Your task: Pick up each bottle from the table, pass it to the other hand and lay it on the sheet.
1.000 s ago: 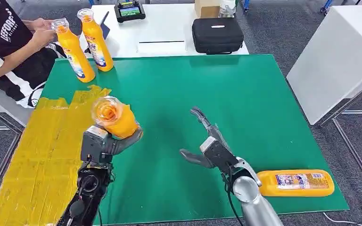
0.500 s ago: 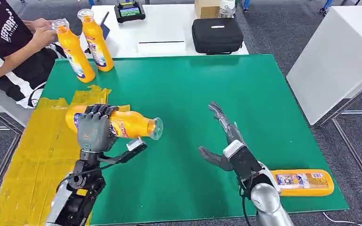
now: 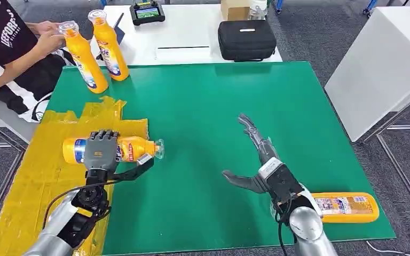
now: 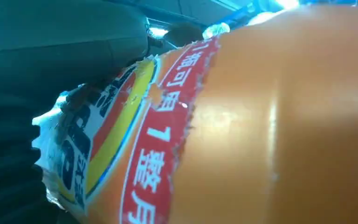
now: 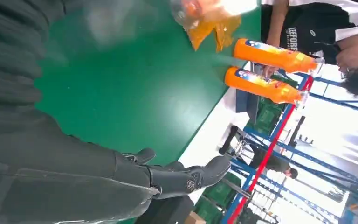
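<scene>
Head view: green bench [image 3: 219,106] with a yellow sheet [image 3: 37,160] along its left side. Left hand [image 3: 100,152], fingers wrapped over an orange bottle [image 3: 133,148] held lying sideways above the sheet's right edge, clear cap toward the bench middle. Right hand [image 3: 261,160], fingers spread wide, holding nothing, over the green surface. Second orange bottle [image 3: 344,207] lying flat at the near right corner of the bench, just behind the right wrist. Two upright orange bottles [image 3: 100,50] at the far left corner; a person's hand [image 3: 45,34] is behind them. Black case [image 3: 245,39] and a handheld controller [image 3: 147,12] on the white table beyond. Left wrist view: the held bottle's orange body [image 4: 284,116] and red-and-yellow label close up, dark fingers [image 4: 51,56] against the label. Right wrist view: dark fingers [image 5: 186,177] extended and apart above green bench [image 5: 130,93]; the two upright bottles [image 5: 265,70] beside the seated person [image 5: 317,28].
</scene>
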### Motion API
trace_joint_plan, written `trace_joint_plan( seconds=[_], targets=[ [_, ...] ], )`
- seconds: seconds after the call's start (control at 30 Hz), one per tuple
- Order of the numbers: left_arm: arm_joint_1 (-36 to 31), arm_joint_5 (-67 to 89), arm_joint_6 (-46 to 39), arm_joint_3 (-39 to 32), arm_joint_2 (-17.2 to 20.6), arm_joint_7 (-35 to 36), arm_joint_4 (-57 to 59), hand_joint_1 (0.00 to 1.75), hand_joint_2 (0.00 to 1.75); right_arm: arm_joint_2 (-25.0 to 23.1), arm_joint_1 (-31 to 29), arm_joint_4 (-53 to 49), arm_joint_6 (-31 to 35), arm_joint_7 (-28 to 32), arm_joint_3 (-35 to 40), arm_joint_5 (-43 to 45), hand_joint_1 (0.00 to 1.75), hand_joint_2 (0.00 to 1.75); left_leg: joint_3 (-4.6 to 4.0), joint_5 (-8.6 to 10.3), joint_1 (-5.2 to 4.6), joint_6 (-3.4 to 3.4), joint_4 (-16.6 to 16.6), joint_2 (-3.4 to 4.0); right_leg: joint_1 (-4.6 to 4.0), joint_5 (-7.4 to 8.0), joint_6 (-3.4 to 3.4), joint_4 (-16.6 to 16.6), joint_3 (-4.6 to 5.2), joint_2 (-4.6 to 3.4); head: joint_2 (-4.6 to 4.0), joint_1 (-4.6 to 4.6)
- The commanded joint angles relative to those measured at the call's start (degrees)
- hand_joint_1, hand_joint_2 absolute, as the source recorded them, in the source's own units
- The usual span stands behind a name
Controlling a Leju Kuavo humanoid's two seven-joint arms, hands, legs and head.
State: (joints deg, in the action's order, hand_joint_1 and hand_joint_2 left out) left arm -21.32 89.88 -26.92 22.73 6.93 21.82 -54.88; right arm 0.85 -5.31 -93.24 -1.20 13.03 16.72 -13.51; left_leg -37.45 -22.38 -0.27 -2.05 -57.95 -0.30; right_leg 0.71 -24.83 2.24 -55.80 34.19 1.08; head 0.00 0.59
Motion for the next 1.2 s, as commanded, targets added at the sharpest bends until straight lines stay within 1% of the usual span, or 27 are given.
trace_joint_plan(
  seconds=[0.03, 0.07, 0.1, 0.13, 0.17, 0.2, 0.23, 0.3, 0.37, 0.4, 0.43, 0.5, 0.57, 0.6, 0.67, 0.7, 0.77, 0.8, 0.83, 0.87, 0.9, 0.93, 1.0, 1.03, 1.13, 1.17, 1.2],
  targets=[
    [-2.15, 0.12, 3.55, 5.50, 2.02, 1.82, 4.21, 1.75, 1.75, 0.36, -1.45, -0.14, 0.20, 0.00, 0.37, -0.16, 0.00, 1.75, 0.26, -0.09, 0.04, 0.12, 0.01, 0.04, -0.03, -0.08, -0.09, 0.03, -0.27, -0.08, 0.00, 0.00],
    [-1.53, 0.12, 3.82, 4.87, 2.07, 1.54, 3.69, 1.75, 1.75, 0.12, -1.72, 0.02, 0.12, -0.14, 0.53, -0.37, 0.00, 1.75, 0.45, -0.18, 0.06, 0.17, -0.01, 0.06, -0.05, -0.16, -0.13, 0.03, -0.45, -0.12, 0.00, 0.02],
    [-0.88, 0.12, 4.98, 4.25, 1.93, 1.55, 3.49, 1.64, 1.75, 0.01, -2.19, 0.32, -0.13, -0.33, 0.88, -0.84, 0.00, 1.75, 0.26, -0.10, 0.04, 0.11, 0.01, 0.08, -0.03, -0.07, -0.08, 0.04, -0.26, -0.12, 0.00, 0.00],
    [-0.58, 0.12, 4.92, 4.28, 2.05, 1.61, 3.24, 0.00, 1.75, -0.14, -2.43, 0.47, -0.17, -0.37, 0.97, -0.92, 0.00, 1.75, 0.43, -0.18, 0.05, 0.16, 0.00, 0.15, -0.04, -0.13, -0.12, 0.04, -0.42, -0.22, 0.00, 0.02],
    [-0.07, 0.12, 4.76, 3.26, 1.66, 0.99, 2.94, 0.00, 1.75, -0.15, -2.97, 0.71, -0.27, -0.60, 1.19, -1.36, 0.00, 1.75, 0.24, -0.10, 0.02, 0.10, 0.02, 0.13, -0.02, -0.06, -0.07, 0.03, -0.23, -0.17, 0.00, 0.00],
    [-0.07, 0.12, 4.76, 3.26, 1.66, 0.99, 2.94, 0.00, 1.75, -0.15, -2.97, 0.71, -0.27, -0.60, 1.19, -1.36, 0.00, 1.75, 0.46, -0.20, 0.03, 0.15, 0.01, 0.21, -0.03, -0.13, -0.11, 0.03, -0.43, -0.27, 0.00, 0.02],
    [-0.10, 0.12, 6.26, 3.43, 1.43, 1.34, 3.56, 0.00, 1.75, -0.05, -3.67, 1.28, -0.55, -1.00, 1.55, -1.84, 0.00, 1.75, 0.27, -0.12, 0.02, 0.11, 0.01, 0.16, -0.03, -0.07, -0.07, 0.03, -0.26, -0.20, 0.00, 0.02],
    [0.02, 0.12, 6.08, 3.61, 1.43, 1.51, 3.68, 0.00, 1.75, -0.08, -3.78, 1.75, -0.54, -0.97, 1.54, -1.79, 0.00, 1.75, 0.45, -0.19, 0.03, 0.15, 0.00, 0.17, -0.03, -0.14, -0.10, 0.03, -0.44, -0.23, 0.00, 0.02],
    [0.02, 0.12, 6.08, 3.61, 1.43, 1.51, 3.68, 0.00, 1.75, -0.08, -3.78, 1.75, -0.54, -0.97, 1.54, -1.79, 0.00, 1.75, 0.16, -0.05, 0.02, 0.07, 0.03, 0.09, -0.03, -0.03, -0.05, 0.04, -0.16, -0.11, 0.00, 0.02],
    [0.02, 0.12, 6.08, 3.61, 1.43, 1.51, 3.68, 0.00, 1.75, -0.08, -3.78, 1.75, -0.54, -0.97, 1.54, -1.79, 0.00, 1.75, 0.43, -0.17, 0.05, 0.14, 0.02, 0.12, -0.05, -0.13, -0.10, 0.06, -0.45, -0.18, 0.00, 0.02],
    [0.12, 0.12, 6.49, 3.14, 1.16, 1.43, 4.10, 0.00, 1.75, 0.16, -3.54, 2.07, -0.58, -0.89, 1.66, -1.97, 0.00, 1.75, 0.27, -0.10, 0.04, 0.10, 0.02, 0.09, -0.04, -0.07, -0.07, 0.05, -0.28, -0.13, 0.00, 0.00],
    [0.54, 0.12, 6.76, 2.37, 0.88, 0.91, 4.57, 0.00, 1.75, 0.33, -3.44, 2.62, -0.63, -0.62, 1.91, -2.18, 0.00, 1.75, 0.50, -0.20, 0.06, 0.15, 0.01, 0.12, -0.06, -0.15, -0.11, 0.07, -0.53, -0.19, 0.00, 0.00],
    [0.81, 0.12, 6.78, 1.99, 0.78, 0.77, 4.81, 0.00, 1.75, 0.33, -3.63, 2.80, -0.64, -0.54, 2.00, -2.23, 0.00, 1.75, 0.31, -0.11, 0.02, 0.10, 0.05, 0.12, -0.02, -0.06, -0.07, 0.08, -0.32, -0.17, 0.00, 0.00],
    [0.75, 0.12, 6.25, 1.67, 0.74, 0.62, 4.77, 0.00, 1.75, 0.35, -4.01, 3.11, -0.64, -0.53, 2.10, -2.36, 0.00, 1.75, 0.48, -0.19, 0.05, 0.14, 0.03, 0.16, -0.04, -0.12, -0.10, 0.08, -0.49, -0.22, 0.00, 0.00],
    [0.75, 0.12, 6.25, 1.67, 0.74, 0.62, 4.77, 0.00, 1.75, 0.35, -4.01, 3.11, -0.64, -0.53, 2.10, -2.36, 0.00, 1.75, 0.21, -0.07, 0.02, 0.08, 0.05, 0.10, -0.02, -0.03, -0.06, 0.06, -0.22, -0.14, 0.00, 0.00],
    [0.75, 0.12, 6.25, 1.67, 0.74, 0.62, 4.77, 0.00, 1.75, 0.35, -4.01, 3.11, -0.64, -0.53, 2.10, -2.36, 0.00, 1.75, 0.40, -0.15, 0.05, 0.13, 0.03, 0.12, -0.05, -0.10, -0.10, 0.07, -0.42, -0.18, 0.00, 0.00],
    [0.96, 0.12, 4.34, 0.23, -0.15, -0.03, 4.40, 0.00, 1.75, 0.42, -4.22, 3.13, -0.43, -0.68, 2.19, -2.67, 0.00, 1.75, 0.15, -0.05, 0.02, 0.07, 0.04, 0.09, -0.03, -0.01, -0.05, 0.06, -0.17, -0.12, 0.00, 0.02],
    [0.76, 0.12, 3.09, 0.61, -0.06, 0.62, 4.10, 0.00, 1.75, 0.39, -4.20, 3.17, -0.35, -0.78, 2.22, -2.75, 0.00, 1.75, 0.32, -0.12, 0.04, 0.11, 0.03, 0.13, -0.04, -0.06, -0.08, 0.07, -0.34, -0.18, 0.00, 0.00],
    [1.35, 0.12, 1.97, -1.50, -1.26, -0.57, 3.26, 0.00, 1.75, 0.27, -4.23, 3.32, -0.29, -0.89, 2.29, -2.85, 0.00, 1.75, 0.69, -0.27, 0.08, 0.21, 0.02, 0.18, -0.07, -0.20, -0.15, 0.09, -0.72, -0.28, 0.00, 0.00],
    [1.60, 0.12, 1.45, -2.33, -1.62, -1.29, 2.69, 0.00, 1.75, 0.22, -4.26, 3.40, -0.27, -0.93, 2.35, -2.90, 0.00, 1.75, 0.32, -0.11, 0.03, 0.11, 0.03, 0.08, -0.04, -0.08, -0.08, 0.06, -0.35, -0.13, 0.00, 0.02],
    [1.55, 0.12, 1.48, -2.38, -1.65, -1.38, 2.59, 0.00, 1.75, 0.19, -4.27, 3.42, -0.26, -0.95, 2.38, -2.92, 0.00, 1.75, 0.49, -0.19, 0.06, 0.16, 0.01, 0.09, -0.06, -0.15, -0.11, 0.06, -0.53, -0.16, 0.00, 0.02],
    [2.00, 0.12, 0.88, -3.44, -2.12, -1.56, 1.34, 0.00, 1.75, 0.07, -4.48, 3.58, -0.19, -1.06, 2.53, -3.06, 0.00, 1.75, 0.41, -0.17, 0.06, 0.14, 0.00, 0.08, -0.06, -0.12, -0.09, 0.06, -0.44, -0.14, 0.00, 0.00],
    [4.11, 0.12, -1.31, -11.21, -6.15, -7.77, -2.65, 0.00, 1.75, 0.14, -4.39, 3.70, 0.29, -1.50, 2.73, -3.39, 0.00, 1.75, 0.20, -0.09, 0.03, 0.08, 0.01, 0.09, -0.03, -0.04, -0.05, 0.05, -0.22, -0.14, 0.00, 0.02],
    [4.72, -0.74, -3.37, -13.86, -7.84, -10.68, -4.56, 0.00, 1.75, 0.24, -4.08, 3.84, 0.55, -1.74, 2.80, -3.51, 0.00, 1.75, 0.37, -0.18, 0.05, 0.11, -0.02, 0.11, -0.05, -0.12, -0.07, 0.05, -0.41, -0.18, 0.00, 0.02],
    [5.79, -1.58, -3.08, -16.66, -9.65, -13.91, -7.71, 0.00, 1.75, 0.51, -3.64, 4.14, 0.92, -1.63, 2.98, -3.63, 0.00, 1.75, 0.25, -0.11, 0.03, 0.08, 0.00, -0.02, -0.02, -0.09, -0.04, 0.07, -0.31, -0.03, 0.00, 0.02],
    [6.37, -6.14, -5.85, -17.80, -10.54, -17.55, -9.55, 0.00, 1.75, 0.66, -3.26, 4.16, 1.48, -1.58, 2.96, -3.96, 0.00, 1.75, 0.17, -0.08, 0.04, 0.06, -0.01, -0.04, -0.03, -0.06, -0.04, 0.07, -0.23, -0.01, 0.00, -0.02],
    [6.96, -10.54, -7.86, -18.42, -11.23, -20.81, -11.59, 0.00, 1.75, 0.78, -2.88, 4.10, 2.51, -1.33, 2.97, -4.88, 0.00, 1.75, 0.40, -0.19, 0.05, 0.11, -0.02, 0.01, -0.03, -0.15, -0.07, 0.08, -0.47, -0.08, 0.00, 0.00]
  ],
)
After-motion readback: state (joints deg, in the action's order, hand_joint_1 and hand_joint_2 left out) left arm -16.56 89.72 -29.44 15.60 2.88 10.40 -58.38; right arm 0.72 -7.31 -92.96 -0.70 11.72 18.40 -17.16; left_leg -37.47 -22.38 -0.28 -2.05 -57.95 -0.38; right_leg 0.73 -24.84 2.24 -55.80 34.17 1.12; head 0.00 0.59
